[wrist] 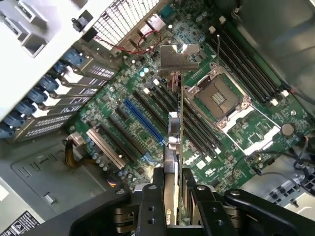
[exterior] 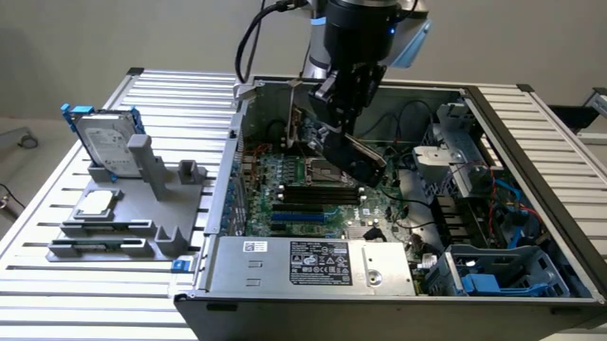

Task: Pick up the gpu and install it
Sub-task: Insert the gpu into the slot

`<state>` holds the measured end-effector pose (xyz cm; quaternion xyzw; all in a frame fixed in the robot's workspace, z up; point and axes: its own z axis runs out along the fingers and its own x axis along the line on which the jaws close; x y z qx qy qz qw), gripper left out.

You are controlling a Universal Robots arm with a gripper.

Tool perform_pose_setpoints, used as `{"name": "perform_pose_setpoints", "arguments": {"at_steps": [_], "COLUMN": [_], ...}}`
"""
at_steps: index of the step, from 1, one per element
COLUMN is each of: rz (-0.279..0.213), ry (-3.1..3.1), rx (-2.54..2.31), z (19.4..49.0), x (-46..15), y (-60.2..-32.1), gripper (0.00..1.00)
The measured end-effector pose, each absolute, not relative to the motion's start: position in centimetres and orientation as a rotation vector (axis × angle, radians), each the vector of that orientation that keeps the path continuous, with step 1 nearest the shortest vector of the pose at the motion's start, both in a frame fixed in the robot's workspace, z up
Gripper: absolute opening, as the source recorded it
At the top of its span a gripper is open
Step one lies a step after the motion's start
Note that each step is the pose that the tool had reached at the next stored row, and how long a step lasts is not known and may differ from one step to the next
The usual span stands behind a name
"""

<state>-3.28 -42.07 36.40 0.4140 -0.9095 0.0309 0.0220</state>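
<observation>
The gripper [exterior: 343, 114] hangs in the open top of the case [exterior: 223, 206], its jaws part-closed and clamped on one end of the gpu [exterior: 356, 156]. The gpu is held in the air inside the case, tilted, with its black face showing in the exterior view and its lower end well above the motherboard [exterior: 313, 206] on the case floor, not touching it. In the wrist view the gpu [wrist: 176, 147] runs edge-on away from the gripper [wrist: 174, 196], with fingers [wrist: 152, 201] pressed to both faces and the silver bracket [wrist: 179, 56] at the far end. The motherboard [wrist: 123, 98] lies beneath it, the socket [wrist: 219, 96] to one side of the card and the blue slot [wrist: 142, 123] to the other. A power supply [exterior: 313, 263] sits in the near part of the case. Outside the case, on the exterior view's left, a grey fixture [exterior: 142, 213] stands on the slatted table [exterior: 95, 298], holding an upright hard drive [exterior: 104, 145] and a flat chip [exterior: 97, 204]
</observation>
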Motion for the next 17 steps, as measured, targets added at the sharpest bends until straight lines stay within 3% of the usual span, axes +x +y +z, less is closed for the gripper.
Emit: {"name": "perform_pose_setpoints", "arguments": {"at_steps": [17], "rz": [0.106], "ry": [-2.594], "rx": [1.708], "z": [35.86], "x": [-3.28], "y": [-42.08], "gripper": [0.26]}}
